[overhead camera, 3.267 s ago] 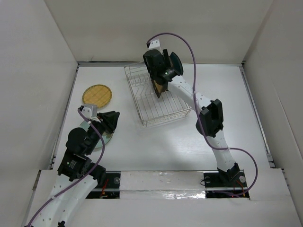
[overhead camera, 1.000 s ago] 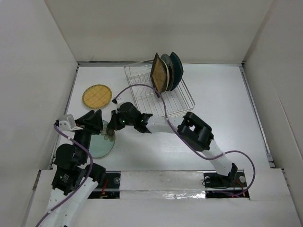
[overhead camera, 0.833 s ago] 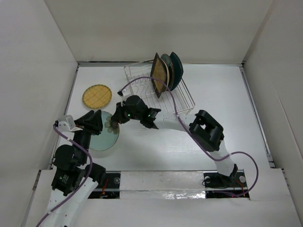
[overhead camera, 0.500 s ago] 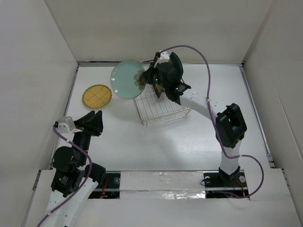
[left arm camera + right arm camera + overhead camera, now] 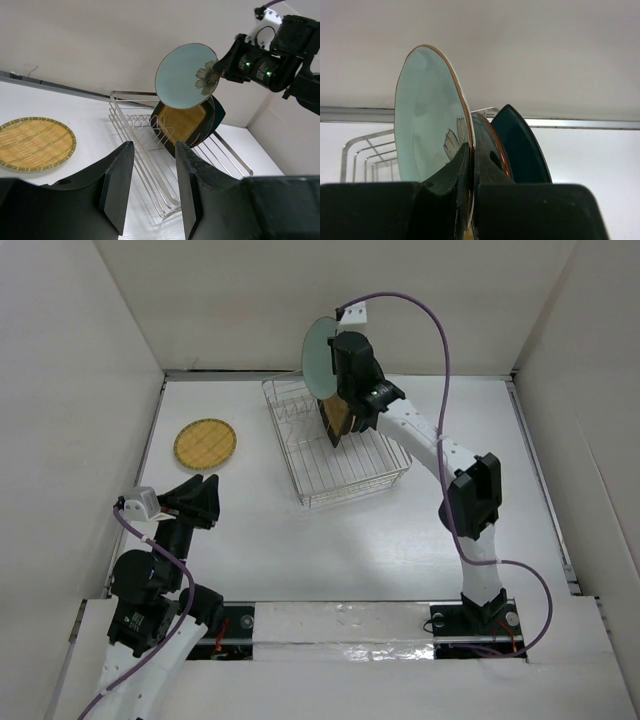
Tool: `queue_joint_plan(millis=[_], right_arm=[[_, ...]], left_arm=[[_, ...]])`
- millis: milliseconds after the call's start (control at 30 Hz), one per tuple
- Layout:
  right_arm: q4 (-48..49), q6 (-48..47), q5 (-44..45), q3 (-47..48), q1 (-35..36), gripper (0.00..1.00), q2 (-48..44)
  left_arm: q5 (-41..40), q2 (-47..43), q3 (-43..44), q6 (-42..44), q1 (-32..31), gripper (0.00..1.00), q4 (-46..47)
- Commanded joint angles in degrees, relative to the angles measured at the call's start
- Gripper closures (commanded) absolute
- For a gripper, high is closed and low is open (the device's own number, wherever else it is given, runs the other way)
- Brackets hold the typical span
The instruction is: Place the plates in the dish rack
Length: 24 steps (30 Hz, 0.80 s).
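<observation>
The pale green plate [image 5: 318, 355] hangs on edge in the air above the dish rack [image 5: 352, 468], at 12 o'clock on the white table [image 5: 350, 540]. The right gripper [image 5: 471, 156] pinches its rim (flower motif beside the fingers). The racked plates [image 5: 186, 122] stand upright, amber one foremost. The yellow checked plate [image 5: 205, 442] lies flat at 10 o'clock. The left gripper [image 5: 150, 190] hovers at 8 o'clock, jaws spread, empty. Plain white walls [image 5: 100, 340] enclose the table on three sides.
</observation>
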Motion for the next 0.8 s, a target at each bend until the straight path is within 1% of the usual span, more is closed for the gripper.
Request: queue_joint_plan(millis=[0, 100, 300, 400, 567, 600, 767], right_arm=[[2.84, -5.41, 5.39, 7.28, 2.09, 1.00, 2.03], [2.38, -7.60, 6.80, 8.78, 2.62, 1.00, 4.67], [1.59, -9.10, 7.24, 9.22, 3.67, 1.00, 7.22], [0.45, -9.28, 7.24, 10.89, 3.68, 1.00, 9.15], [1.33, -9.89, 6.63, 8.35, 5.52, 1.00, 10.56], [2.02, -10.24, 6.80, 7.74, 7.09, 1.00, 10.91], [4.84, -13.32, 9.96, 2.91, 10.09, 1.00, 12.50]], left_arm=[[1.11, 0.38, 0.39, 0.59, 0.28, 0.64, 2.82], [1.02, 0.38, 0.39, 0.59, 0.28, 0.64, 2.65], [0.94, 0.55, 0.38, 0.59, 0.28, 0.64, 2.73], [0.67, 0.47, 0.47, 0.41, 0.28, 0.65, 2.65], [0.15, 0.64, 0.21, 0.23, 0.28, 0.65, 2.82], [0.06, 1.08, 0.38, 0.15, 0.28, 0.65, 2.65], [-0.38, 4.50, 0.65, 0.06, 0.28, 0.67, 1.86]])
